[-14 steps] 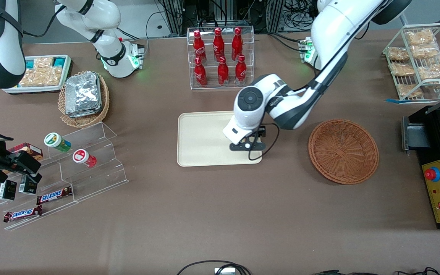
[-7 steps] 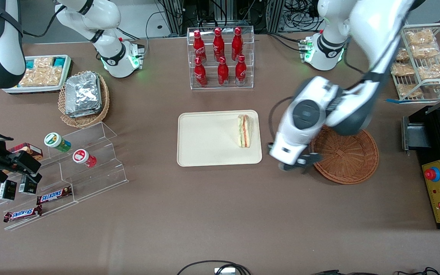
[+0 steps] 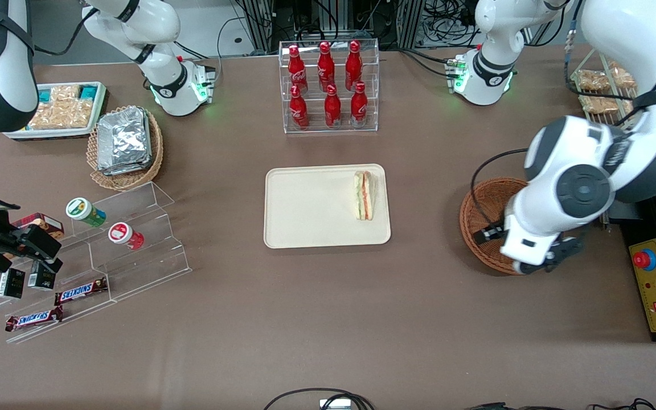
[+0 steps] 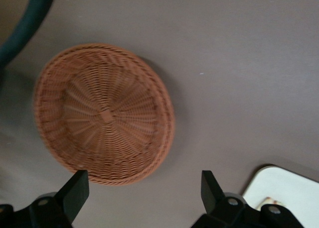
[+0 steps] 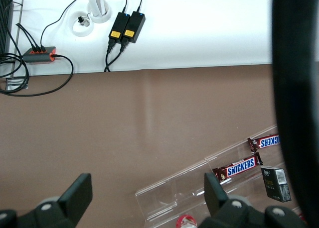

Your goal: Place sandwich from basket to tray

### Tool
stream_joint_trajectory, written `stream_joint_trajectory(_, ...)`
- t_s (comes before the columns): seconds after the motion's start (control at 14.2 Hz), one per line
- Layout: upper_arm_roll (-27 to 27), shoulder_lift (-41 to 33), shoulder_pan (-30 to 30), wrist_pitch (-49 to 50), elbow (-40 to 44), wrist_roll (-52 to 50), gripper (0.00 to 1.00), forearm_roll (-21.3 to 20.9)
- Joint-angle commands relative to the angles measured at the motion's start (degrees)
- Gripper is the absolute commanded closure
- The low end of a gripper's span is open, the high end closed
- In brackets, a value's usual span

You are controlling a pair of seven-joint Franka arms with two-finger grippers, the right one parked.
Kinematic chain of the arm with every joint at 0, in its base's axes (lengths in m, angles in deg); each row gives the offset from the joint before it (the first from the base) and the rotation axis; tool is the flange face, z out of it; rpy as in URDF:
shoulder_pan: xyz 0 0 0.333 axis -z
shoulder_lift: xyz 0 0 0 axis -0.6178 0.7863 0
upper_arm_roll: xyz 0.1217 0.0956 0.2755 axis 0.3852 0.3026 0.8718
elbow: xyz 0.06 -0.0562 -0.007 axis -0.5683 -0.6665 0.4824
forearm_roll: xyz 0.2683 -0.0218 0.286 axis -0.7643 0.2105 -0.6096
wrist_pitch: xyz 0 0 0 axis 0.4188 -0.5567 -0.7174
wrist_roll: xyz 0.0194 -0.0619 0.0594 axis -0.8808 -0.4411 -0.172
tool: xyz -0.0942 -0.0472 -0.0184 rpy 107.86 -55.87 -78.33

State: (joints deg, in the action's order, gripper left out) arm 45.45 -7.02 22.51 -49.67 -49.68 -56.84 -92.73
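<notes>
1. The left arm (image 3: 627, 85) reaches down from its base and bends sharply at the wrist (image 3: 575, 188).
2. Its gripper (image 3: 538, 266) hangs below that wrist, pointing downward.
3. The fingers (image 4: 75, 190) stand wide apart (nothing sits between them).
4. Each dark fingertip tapers to a blunt point.
</notes>
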Motion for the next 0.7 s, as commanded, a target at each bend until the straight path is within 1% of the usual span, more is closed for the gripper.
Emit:
stream_joint_trajectory(0.0, -0.65, -3.05, -4.2, 3.78, -0.14, 7.13, 0.01, 1.59)
stream_joint_trajectory(0.21, -0.56, -5.16, -7.99, 6.15, 0.12, 13.81, 0.01, 3.7)
stream_joint_trajectory(0.35, 0.83, -7.18, -8.52, 7.91, 0.21, 19.0, 0.01, 5.1)
stream_joint_trajectory(0.49, 7.14, -10.77, -6.78, 8.09, -0.67, 24.96, 0.01, 9.13)
stream_joint_trajectory(0.63, 16.52, -14.73, -1.87, 10.45, -1.63, 33.48, 0.01, 12.47)
